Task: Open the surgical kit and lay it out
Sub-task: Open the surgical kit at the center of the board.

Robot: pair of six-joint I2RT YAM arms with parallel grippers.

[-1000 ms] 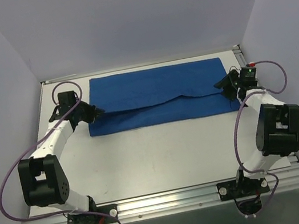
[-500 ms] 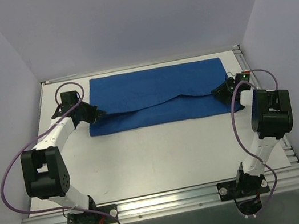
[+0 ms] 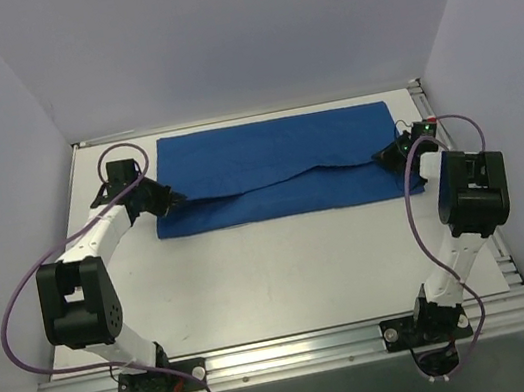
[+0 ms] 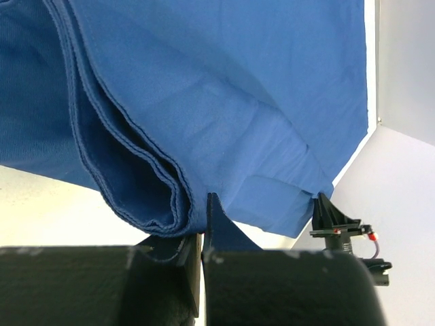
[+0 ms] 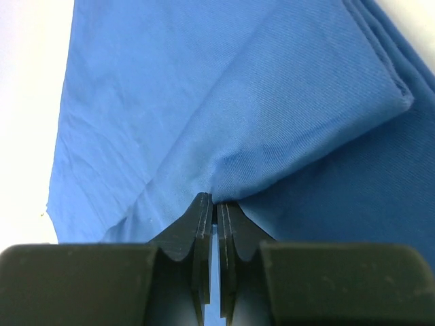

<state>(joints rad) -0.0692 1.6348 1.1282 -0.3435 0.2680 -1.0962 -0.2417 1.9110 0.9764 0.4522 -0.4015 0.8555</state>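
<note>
Stretching across the upper middle of the top view, the wrap (image 3: 273,143) lies flat on the white tabletop (image 3: 284,263). It is a long blue rectangle, with a flap (image 3: 273,199) folded over its near half. At the wrap's left edge, centre-left of the frame, the left gripper (image 3: 171,200) is clamped on the cloth, and its wrist view shows the layered fold bunching right at the closed fingertips (image 4: 177,255). Over at the opposite edge, centre-right, the right gripper (image 3: 386,154) has its fingers (image 5: 202,224) pressed almost together on a ridge of cloth that lifts to their tips, pinched tight. Between the two grippers the flap's edge rises to a slight peak right of centre.
</note>
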